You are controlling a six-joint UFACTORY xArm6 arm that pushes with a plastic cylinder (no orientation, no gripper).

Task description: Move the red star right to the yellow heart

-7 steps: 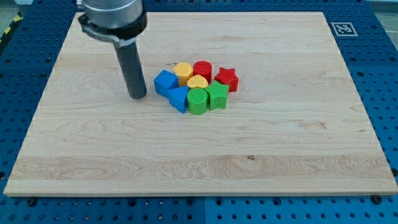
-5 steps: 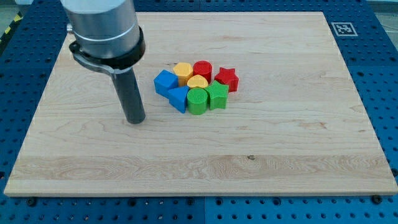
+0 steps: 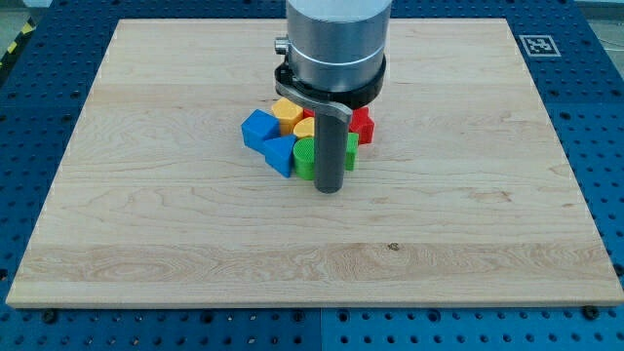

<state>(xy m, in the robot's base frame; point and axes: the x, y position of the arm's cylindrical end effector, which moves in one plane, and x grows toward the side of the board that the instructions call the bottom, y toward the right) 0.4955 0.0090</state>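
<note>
The blocks lie in one tight cluster near the board's middle. The red star (image 3: 363, 125) is at the cluster's right, partly hidden behind my rod. The yellow heart (image 3: 303, 127) sits in the cluster's middle, most of it showing left of the rod. My tip (image 3: 330, 189) rests on the board just below the cluster, in front of the green blocks. A green cylinder (image 3: 304, 157) and a green block (image 3: 350, 151) are partly hidden by the rod.
Two blue blocks (image 3: 259, 129) (image 3: 279, 153) sit at the cluster's left. A yellow-orange block (image 3: 286, 111) lies at its top left. A red cylinder is hidden behind the rod. A fiducial tag (image 3: 537, 44) marks the wooden board's (image 3: 146, 214) top right corner.
My rod has swung from the left of the cluster to the right and now stands just below it. The blocks have not visibly moved.
</note>
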